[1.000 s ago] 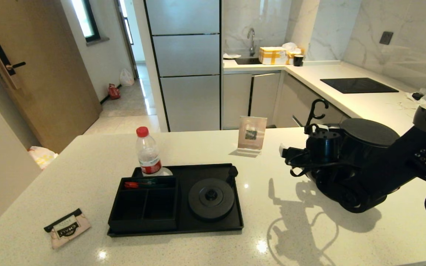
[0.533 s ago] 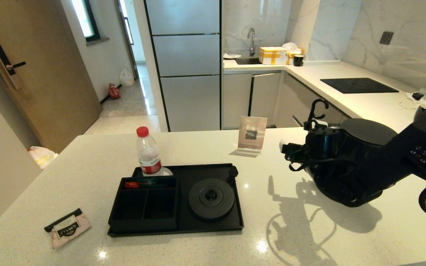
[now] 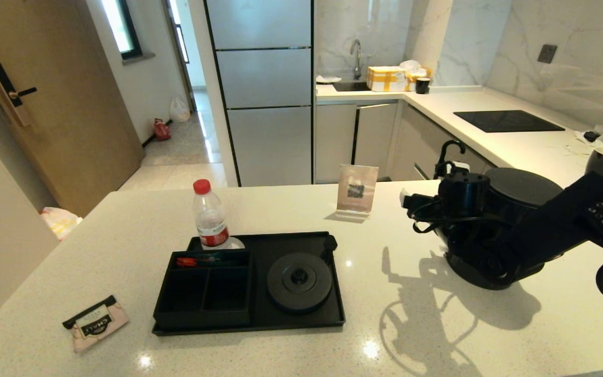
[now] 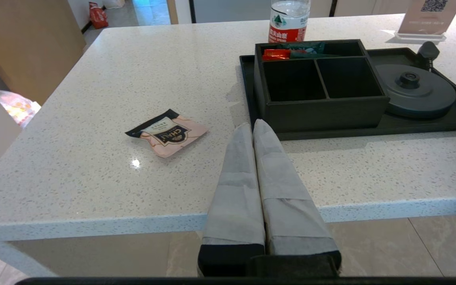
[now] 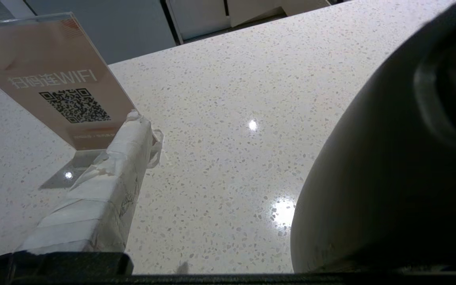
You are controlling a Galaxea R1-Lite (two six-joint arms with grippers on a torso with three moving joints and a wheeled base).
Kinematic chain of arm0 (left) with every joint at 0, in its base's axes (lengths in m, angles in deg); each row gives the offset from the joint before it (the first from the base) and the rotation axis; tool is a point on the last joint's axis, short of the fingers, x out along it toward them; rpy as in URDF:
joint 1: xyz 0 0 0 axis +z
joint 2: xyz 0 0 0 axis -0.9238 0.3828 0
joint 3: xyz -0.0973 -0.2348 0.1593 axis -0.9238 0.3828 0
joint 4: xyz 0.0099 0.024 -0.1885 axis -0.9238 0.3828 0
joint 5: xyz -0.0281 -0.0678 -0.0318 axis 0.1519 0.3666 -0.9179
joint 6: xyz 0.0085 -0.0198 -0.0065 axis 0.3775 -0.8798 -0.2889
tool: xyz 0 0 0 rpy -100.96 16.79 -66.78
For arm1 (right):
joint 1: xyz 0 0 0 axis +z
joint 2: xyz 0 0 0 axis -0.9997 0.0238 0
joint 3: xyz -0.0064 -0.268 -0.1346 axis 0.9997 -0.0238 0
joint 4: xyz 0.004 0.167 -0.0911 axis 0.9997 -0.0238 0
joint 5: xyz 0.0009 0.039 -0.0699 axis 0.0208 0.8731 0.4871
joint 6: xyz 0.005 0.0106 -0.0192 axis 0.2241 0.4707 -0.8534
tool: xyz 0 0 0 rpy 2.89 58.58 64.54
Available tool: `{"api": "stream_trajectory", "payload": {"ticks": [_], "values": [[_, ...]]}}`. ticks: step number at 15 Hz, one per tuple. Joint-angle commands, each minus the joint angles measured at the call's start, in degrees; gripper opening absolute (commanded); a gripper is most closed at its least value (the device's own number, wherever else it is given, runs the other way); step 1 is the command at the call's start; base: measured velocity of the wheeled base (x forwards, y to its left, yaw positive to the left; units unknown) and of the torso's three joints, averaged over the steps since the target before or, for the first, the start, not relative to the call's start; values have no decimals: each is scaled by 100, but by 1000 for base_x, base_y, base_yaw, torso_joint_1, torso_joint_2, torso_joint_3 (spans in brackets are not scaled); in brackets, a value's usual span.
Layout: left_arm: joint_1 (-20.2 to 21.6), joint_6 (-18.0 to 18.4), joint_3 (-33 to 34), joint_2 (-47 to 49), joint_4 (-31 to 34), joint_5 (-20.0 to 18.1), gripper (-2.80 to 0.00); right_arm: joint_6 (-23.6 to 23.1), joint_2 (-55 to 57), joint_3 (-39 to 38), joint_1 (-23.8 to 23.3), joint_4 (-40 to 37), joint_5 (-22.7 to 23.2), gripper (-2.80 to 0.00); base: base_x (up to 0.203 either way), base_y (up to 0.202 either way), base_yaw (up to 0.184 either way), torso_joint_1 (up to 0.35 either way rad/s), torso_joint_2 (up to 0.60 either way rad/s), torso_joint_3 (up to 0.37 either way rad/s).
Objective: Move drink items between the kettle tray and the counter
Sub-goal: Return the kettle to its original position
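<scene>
The matte-black kettle (image 3: 524, 188) stands on the counter (image 3: 123, 235) at the right, partly hidden by my right arm. My right gripper (image 3: 411, 212) is open, low beside the kettle's left side; one taped finger (image 5: 105, 190) shows apart from the kettle's wall (image 5: 370, 178), and the other finger is hidden. The pink CHALI tea sachet (image 3: 95, 323) lies flat near the front left corner (image 4: 167, 132). The black kettle tray (image 3: 338, 293) holds the round kettle base (image 3: 299, 280) and the compartment box (image 3: 202, 288). My left gripper (image 4: 253, 124) is shut, empty, at the counter's front edge before the tray.
A red-capped water bottle (image 3: 210, 222) stands at the tray's back left corner. A QR sign stand (image 3: 356, 191) is just left of my right gripper. Red and green packets (image 3: 197, 259) lie in the box's rear slot. The base's plug (image 3: 328, 243) rests at the tray's back.
My right gripper and wrist have risen a little and edged farther back beside the kettle. The tray, the sachet and the bottle have not moved.
</scene>
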Motion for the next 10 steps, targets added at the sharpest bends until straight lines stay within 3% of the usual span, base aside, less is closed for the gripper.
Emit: {"api": "stream_trajectory", "payload": {"ticks": [1,2,10], "values": [[1,1,1,-11,1,-2,-280,-6,18,14,-3,30,-22,-261,0,0,0,0,0,0],[1,1,1,-11,1,-2,-280,-6,2,22,-3,30,-22,-280,0,0,0,0,0,0],[1,1,1,-11,1,-2,-280,-6,44,49,-3,30,-22,-280,0,0,0,0,0,0]]}}
